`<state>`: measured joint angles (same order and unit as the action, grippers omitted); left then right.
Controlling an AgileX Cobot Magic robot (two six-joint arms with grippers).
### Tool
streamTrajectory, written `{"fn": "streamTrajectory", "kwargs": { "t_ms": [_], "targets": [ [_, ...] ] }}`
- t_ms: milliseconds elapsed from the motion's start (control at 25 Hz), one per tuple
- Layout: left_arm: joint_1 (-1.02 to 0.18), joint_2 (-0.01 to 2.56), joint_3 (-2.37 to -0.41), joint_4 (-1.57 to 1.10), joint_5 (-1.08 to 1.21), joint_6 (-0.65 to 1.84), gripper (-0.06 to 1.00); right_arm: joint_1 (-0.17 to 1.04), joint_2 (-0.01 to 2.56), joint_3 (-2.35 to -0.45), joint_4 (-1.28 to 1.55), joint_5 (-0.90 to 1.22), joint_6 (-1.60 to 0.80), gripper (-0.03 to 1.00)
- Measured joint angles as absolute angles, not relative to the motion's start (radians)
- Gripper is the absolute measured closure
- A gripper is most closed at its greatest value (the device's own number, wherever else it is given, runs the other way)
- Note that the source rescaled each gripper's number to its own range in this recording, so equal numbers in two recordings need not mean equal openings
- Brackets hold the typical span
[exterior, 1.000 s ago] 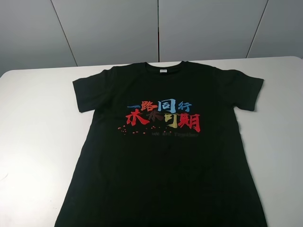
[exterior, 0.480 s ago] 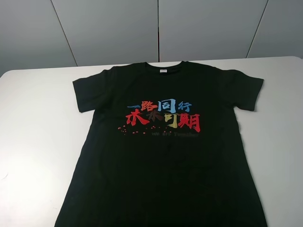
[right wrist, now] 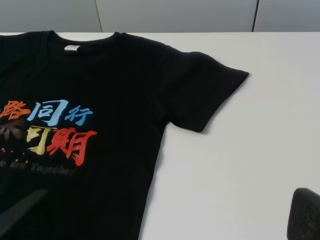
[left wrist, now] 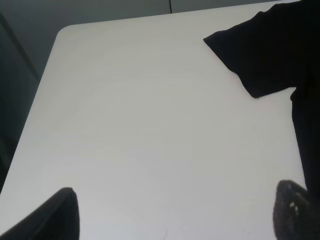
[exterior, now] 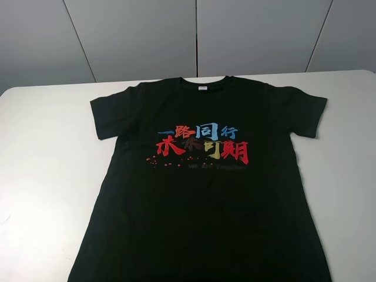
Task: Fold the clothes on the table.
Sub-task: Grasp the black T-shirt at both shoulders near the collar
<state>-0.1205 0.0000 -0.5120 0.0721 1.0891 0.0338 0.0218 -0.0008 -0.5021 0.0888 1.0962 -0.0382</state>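
Note:
The clothes [exterior: 200, 194], a black T-shirt with blue, red and yellow characters on the chest, lie spread flat and face up on the white table [exterior: 47, 153], collar to the far side. Neither arm shows in the high view. In the left wrist view my left gripper [left wrist: 180, 215] hangs open over bare table, its fingertips [left wrist: 65, 215] far apart, with the shirt's sleeve [left wrist: 255, 55] ahead and to one side. My right gripper [right wrist: 162, 215] is open too, above the shirt's [right wrist: 100, 125] side edge, with the other sleeve [right wrist: 205, 95] ahead. Nothing is held.
Grey wall panels [exterior: 194, 35] stand behind the table's far edge. A rounded table corner [left wrist: 65, 32] shows in the left wrist view, with a dark drop beyond it. Bare white tabletop [exterior: 352, 176] flanks the shirt on both sides.

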Motion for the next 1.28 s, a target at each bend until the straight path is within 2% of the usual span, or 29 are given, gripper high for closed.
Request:
{"fn": "streamTrajectory", "kwargs": {
  "t_ms": [800,1000,1280],
  "targets": [
    [-0.120,0.004,-0.523,0.087,1.073,0.034,-0.05,0.022,0.012,-0.514,0.053,1.091,-0.034,-0.03],
    [-0.120,0.184,-0.609,0.088,1.030,0.078,-0.05,0.022,0.232,-0.616,0.037,1.099,-0.039,-0.03],
    [-0.120,0.617,-0.818,-0.013,1.034,0.345,-0.05,0.022,0.638,-0.764,0.088,1.056,-0.150,-0.03]
  ]
}}
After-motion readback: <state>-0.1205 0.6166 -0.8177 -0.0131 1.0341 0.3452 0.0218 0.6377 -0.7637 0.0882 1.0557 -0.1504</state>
